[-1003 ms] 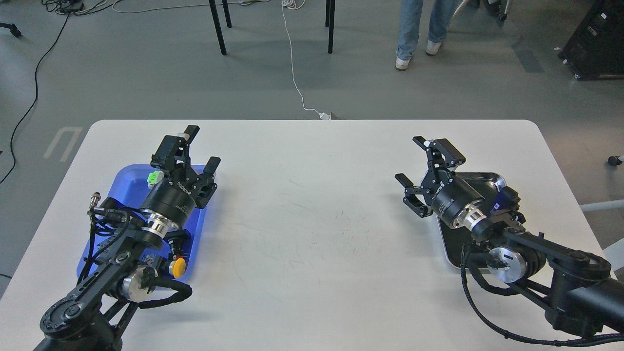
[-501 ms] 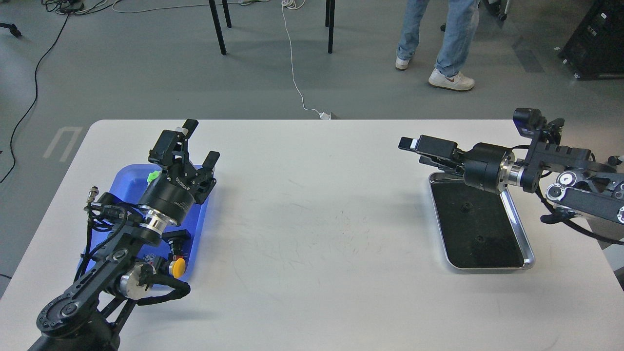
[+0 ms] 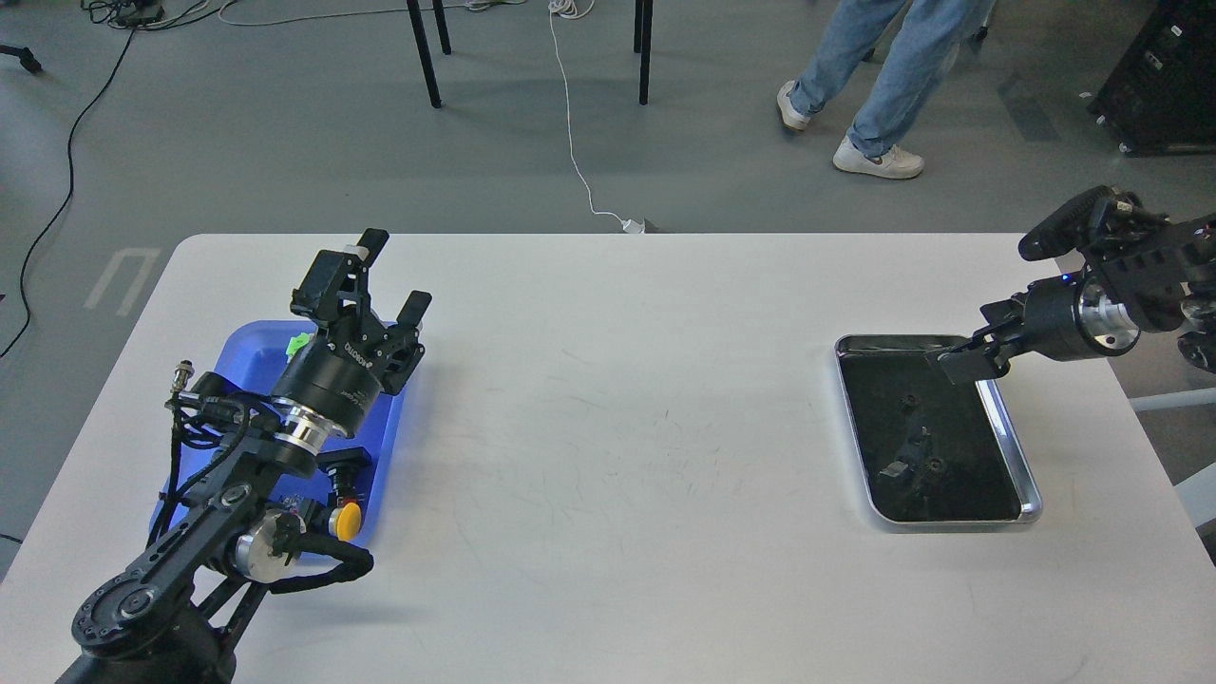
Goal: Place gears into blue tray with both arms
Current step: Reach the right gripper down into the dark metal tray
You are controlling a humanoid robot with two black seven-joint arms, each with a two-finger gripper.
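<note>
Two tiny black toothed ring gears (image 3: 909,400) (image 3: 935,465) lie flat, apparently, inside the steel tray at right; the shallow bright blue plastic tray (image 3: 249,344) sits far left.

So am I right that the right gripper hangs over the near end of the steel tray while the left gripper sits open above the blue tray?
Not quite: in the head view the right gripper hangs over the far end of the steel tray, not the near end. The left gripper does sit open above the blue tray.
</note>
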